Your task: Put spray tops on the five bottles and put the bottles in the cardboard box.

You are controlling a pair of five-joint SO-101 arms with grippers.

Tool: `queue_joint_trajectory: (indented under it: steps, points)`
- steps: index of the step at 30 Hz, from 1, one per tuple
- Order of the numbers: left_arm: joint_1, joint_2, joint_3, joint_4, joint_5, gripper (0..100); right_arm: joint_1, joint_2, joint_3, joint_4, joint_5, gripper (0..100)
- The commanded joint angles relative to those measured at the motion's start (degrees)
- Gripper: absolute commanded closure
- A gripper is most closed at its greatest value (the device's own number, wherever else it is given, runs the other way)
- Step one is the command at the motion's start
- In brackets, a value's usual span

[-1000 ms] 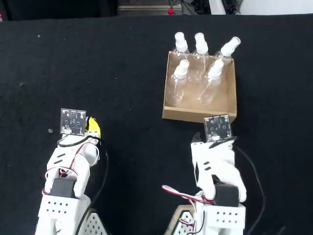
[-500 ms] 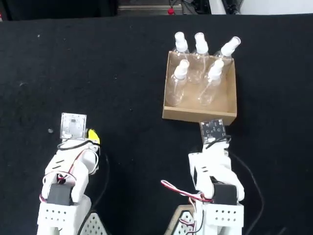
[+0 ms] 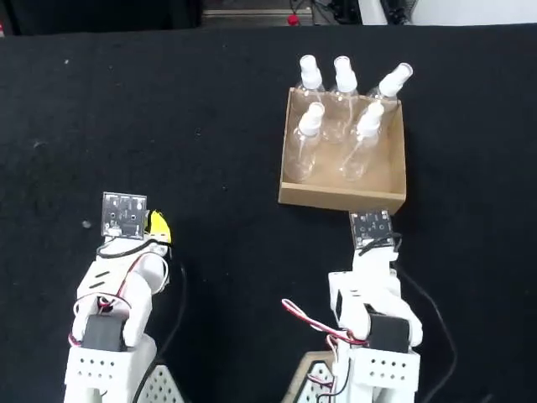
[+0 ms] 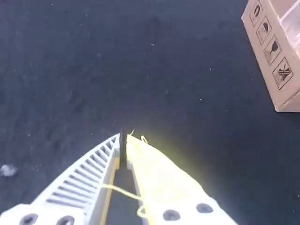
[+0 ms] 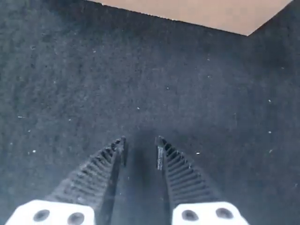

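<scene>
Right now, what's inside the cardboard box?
Five clear bottles, each with a white spray top: three along the far wall, two in front. The cardboard box floor shows bare near its front wall; under the bottles it is covered.

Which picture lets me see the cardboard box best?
The high view. There the whole cardboard box is seen from above, with all five spray bottles inside. The left wrist view catches one printed corner of it, and the right wrist view a tan strip of its wall.
</scene>
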Motion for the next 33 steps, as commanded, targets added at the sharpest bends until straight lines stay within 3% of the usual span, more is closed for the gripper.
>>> queue_joint_trajectory:
  steps: [1, 6, 12, 33]
  points:
    - [-5.49, -0.62, 1.27, 9.58, -0.09, 97, 0.88, -5.49, -0.22, 0.44, 0.35, 92.3]
    - [-17.27, -0.62, 1.27, 17.41, -0.09, 97, 0.88, -5.49, -0.22, 0.44, 0.35, 92.3]
    - [-24.57, -0.62, 1.27, 27.69, 0.0, 97, 0.62, -5.58, -0.22, 0.44, 0.35, 92.3]
    - [-24.75, -0.79, 1.27, 27.6, 0.26, 97, 0.53, -5.67, -0.22, 0.44, 0.35, 92.3]
